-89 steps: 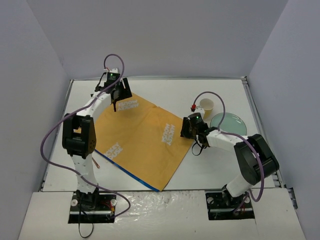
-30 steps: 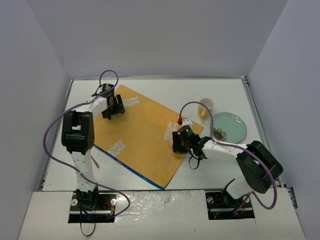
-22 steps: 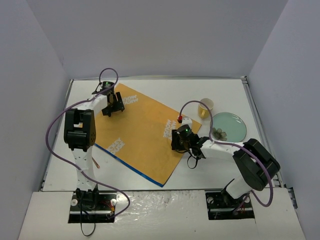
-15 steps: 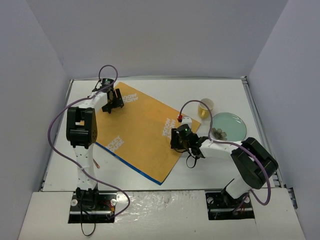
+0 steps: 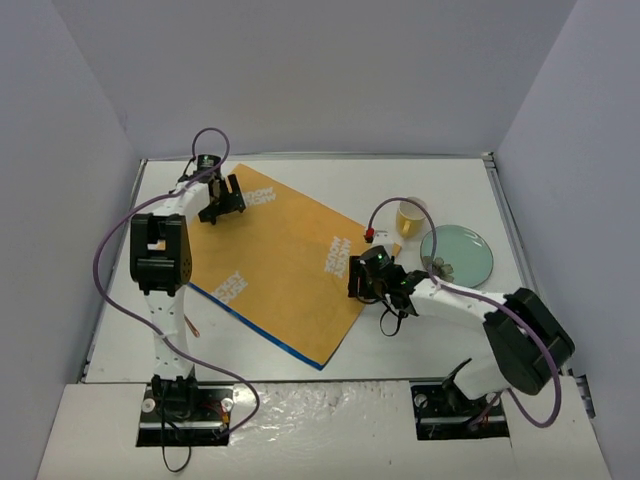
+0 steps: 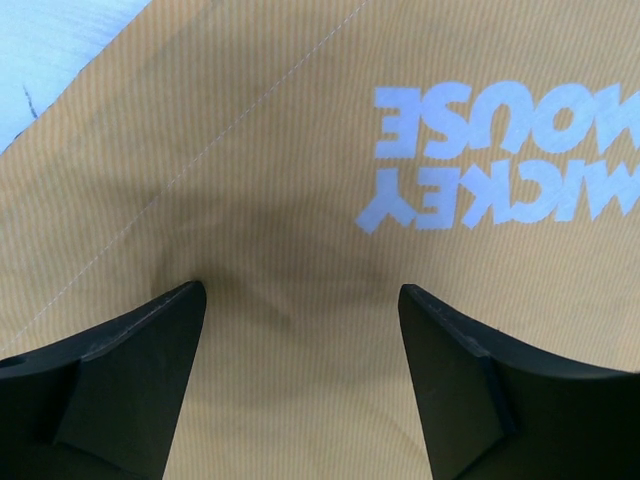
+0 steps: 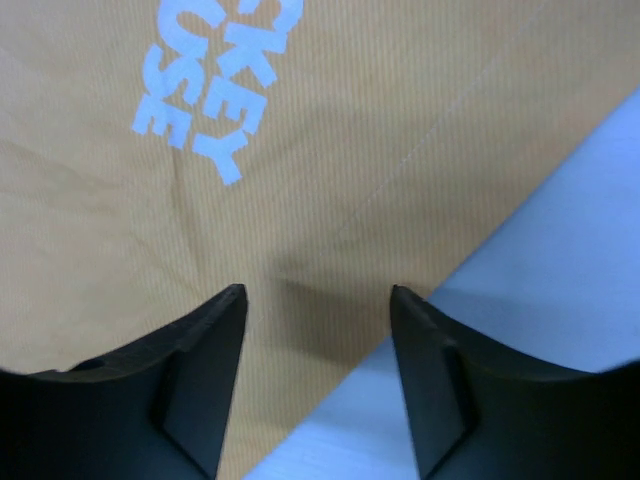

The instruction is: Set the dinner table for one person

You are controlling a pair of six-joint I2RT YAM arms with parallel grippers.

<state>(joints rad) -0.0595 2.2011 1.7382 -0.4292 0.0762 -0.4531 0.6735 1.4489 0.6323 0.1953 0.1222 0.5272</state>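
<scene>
An orange-yellow cloth (image 5: 280,265) with white lettering and a blue front edge lies flat and skewed on the white dinner table (image 5: 330,185). My left gripper (image 5: 222,200) is open just above the cloth's far left corner; in the left wrist view (image 6: 300,300) the cloth (image 6: 300,150) fills the space between its fingers. My right gripper (image 5: 362,275) is open over the cloth's right edge; in the right wrist view (image 7: 318,296) it straddles the cloth (image 7: 250,180) and bare table (image 7: 560,290). A yellow cup (image 5: 410,216) and a green plate (image 5: 456,250) sit at the right.
A dark flower shape shows on the plate's near-left rim. A thin orange stick (image 5: 189,324) lies by the left arm. Lavender-grey walls close in three sides.
The cloth has shifted toward the far side and lies flatter. My left gripper moved left and nearer along its corner. My right gripper moved slightly nearer along the cloth's right edge.
</scene>
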